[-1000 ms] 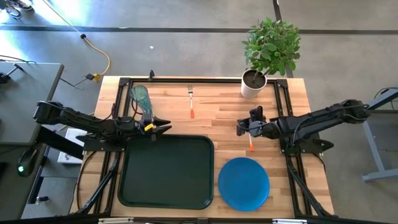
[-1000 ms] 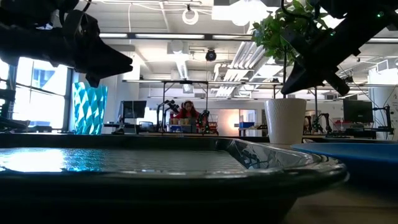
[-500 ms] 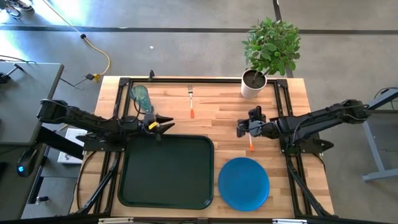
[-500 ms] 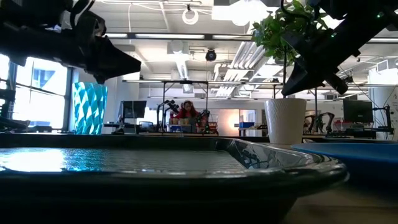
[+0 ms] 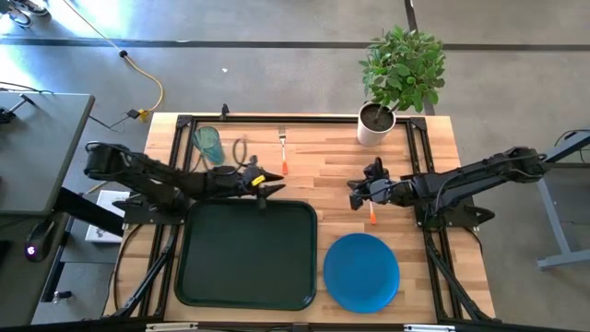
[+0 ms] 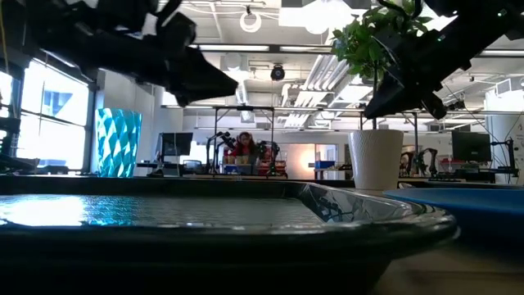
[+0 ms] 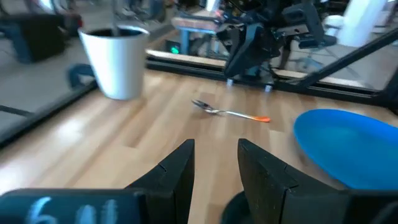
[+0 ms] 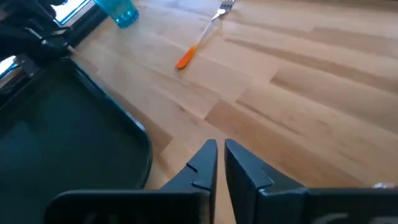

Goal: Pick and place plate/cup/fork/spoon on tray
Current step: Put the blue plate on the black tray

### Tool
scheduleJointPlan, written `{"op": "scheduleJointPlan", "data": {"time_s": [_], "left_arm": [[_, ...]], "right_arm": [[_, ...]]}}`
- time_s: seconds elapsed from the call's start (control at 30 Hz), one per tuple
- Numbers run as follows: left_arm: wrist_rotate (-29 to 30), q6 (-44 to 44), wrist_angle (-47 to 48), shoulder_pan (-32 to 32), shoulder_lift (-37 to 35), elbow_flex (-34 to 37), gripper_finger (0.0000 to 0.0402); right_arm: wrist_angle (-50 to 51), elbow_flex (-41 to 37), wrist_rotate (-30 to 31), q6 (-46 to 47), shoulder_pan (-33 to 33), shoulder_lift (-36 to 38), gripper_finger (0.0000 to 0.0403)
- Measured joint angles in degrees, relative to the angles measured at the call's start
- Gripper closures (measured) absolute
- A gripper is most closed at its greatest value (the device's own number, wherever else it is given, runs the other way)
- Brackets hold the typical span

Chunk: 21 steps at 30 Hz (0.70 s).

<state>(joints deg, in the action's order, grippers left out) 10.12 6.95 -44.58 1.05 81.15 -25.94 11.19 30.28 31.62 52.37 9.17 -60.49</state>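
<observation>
Spoon (image 7: pixel 231 112) on table, tray (image 5: pixel 245 254) bare, left claw (image 5: pixel 268 188) empty

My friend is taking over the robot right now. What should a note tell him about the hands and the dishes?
Left gripper: open, empty, above the tray's far rim.
Right gripper: fingers nearly together, holding nothing, beside the spoon.
Tray: nothing on it.
Plate: on the table, right of the tray.
Cup: standing at the far left of the table.
Fork: far middle of the table.
Spoon: on the wood, above the plate in the high view.
Done: nothing. Left: all four pieces.
</observation>
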Motion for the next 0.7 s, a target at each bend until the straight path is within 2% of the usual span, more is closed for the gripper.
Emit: {"op": "scheduleJointPlan", "data": {"time_s": [0.17,0.3,0.37,0.47,0.63,0.7], "left_arm": [[-3.63,2.59,0.46,0.16,3.53,-1.57,0.0288],[-3.64,3.07,1.32,0.16,1.27,0.64,0.0288],[-3.51,1.92,1.16,0.35,-1.11,2.15,0.0288],[-3.16,-2.02,1.0,1.64,-6.31,3.78,0.0288],[-3.66,-6.91,5.28,4.07,-13.83,4.77,0.0288],[-3.64,-7.18,7.86,5.19,-15.6,4.8,0.0288]], "right_arm": [[6.79,0.02,-1.02,1.49,0.74,0.02,0.033],[18.23,0.02,-4.48,6.0,0.74,0.02,0.0291],[23.99,0.02,-8.73,9.47,0.74,0.02,0.0274],[29.6,0.02,-18.88,11.9,1.42,0.02,0.0255],[27.99,0.02,-30.94,12.78,6.34,0.02,0.0245],[27.47,0.02,-32.52,15.46,9.23,0.02,0.0245]]}}
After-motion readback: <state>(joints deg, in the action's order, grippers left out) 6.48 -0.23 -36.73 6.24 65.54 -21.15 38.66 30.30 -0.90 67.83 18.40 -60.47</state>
